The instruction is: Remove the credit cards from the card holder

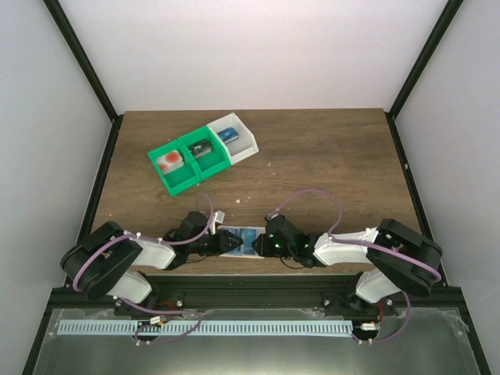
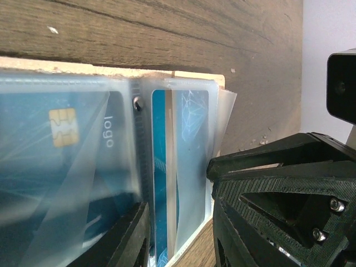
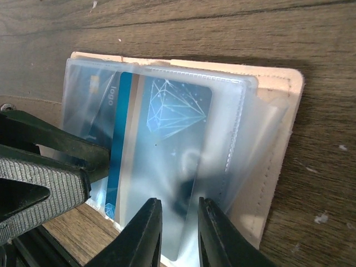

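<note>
- Now: card holder [image 1: 238,239] lying open near centre of counter [image 1: 328,156], close to its near edge. Clear sleeves [image 3: 247,133] fanning up over tan cover [image 3: 281,150].
- The credit cards [image 2: 55,161] all sitting inside sleeves; none out yet.
- Over it, right tool [image 3: 179,214] pointing at face of front card [image 3: 175,128] w/ diamond print. Jaws standing narrowly apart, nothing clamped btwn them; can't tell if tips are touching plastic.
- From left, left tool [image 3: 93,171] reaching in over chip-card sleeve; can't tell if jaws are apart or biting sleeve.
- Risk (judging): tips acting on slick sleeve, not bare card, so sleeve could be buckling or whole holder sliding while card isn't moving.
- Any drag toward near edge risks tipping holder off counter.
- Both tools crowding same spot, so finger clash is looking likely.
</note>
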Controlling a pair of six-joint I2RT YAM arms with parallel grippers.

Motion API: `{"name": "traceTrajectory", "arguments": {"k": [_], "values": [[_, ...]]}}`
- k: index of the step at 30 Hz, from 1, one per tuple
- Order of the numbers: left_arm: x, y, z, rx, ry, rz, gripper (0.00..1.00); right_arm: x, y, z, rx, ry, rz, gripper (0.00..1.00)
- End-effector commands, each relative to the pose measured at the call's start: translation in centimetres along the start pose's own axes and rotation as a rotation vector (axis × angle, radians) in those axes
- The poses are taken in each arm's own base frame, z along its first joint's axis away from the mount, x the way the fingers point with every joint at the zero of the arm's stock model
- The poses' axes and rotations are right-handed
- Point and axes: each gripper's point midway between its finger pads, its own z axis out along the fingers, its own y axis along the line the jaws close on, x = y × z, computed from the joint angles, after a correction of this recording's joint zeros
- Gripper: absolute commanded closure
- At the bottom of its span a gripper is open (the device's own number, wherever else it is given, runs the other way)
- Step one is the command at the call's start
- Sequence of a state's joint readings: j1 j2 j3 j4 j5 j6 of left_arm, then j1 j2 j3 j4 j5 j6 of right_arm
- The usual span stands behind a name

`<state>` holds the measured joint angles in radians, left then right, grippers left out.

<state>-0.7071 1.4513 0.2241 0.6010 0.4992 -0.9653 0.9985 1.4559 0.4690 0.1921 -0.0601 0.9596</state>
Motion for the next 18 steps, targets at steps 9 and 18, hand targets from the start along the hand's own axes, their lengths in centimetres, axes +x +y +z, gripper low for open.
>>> {"name": "traceTrajectory", "arguments": {"k": [9, 18], "values": [[0.4, -1.0, -0.1, 0.06, 0.015, 0.022, 0.74, 0.7, -1.2, 0.6, 0.039, 0.023, 0.018, 0.83], [0.4, -1.5, -0.2, 0.087, 0.014, 0.026, 0.78, 0.9, -1.4, 0.8, 0.036, 0.031, 0.013, 0.86]]}}
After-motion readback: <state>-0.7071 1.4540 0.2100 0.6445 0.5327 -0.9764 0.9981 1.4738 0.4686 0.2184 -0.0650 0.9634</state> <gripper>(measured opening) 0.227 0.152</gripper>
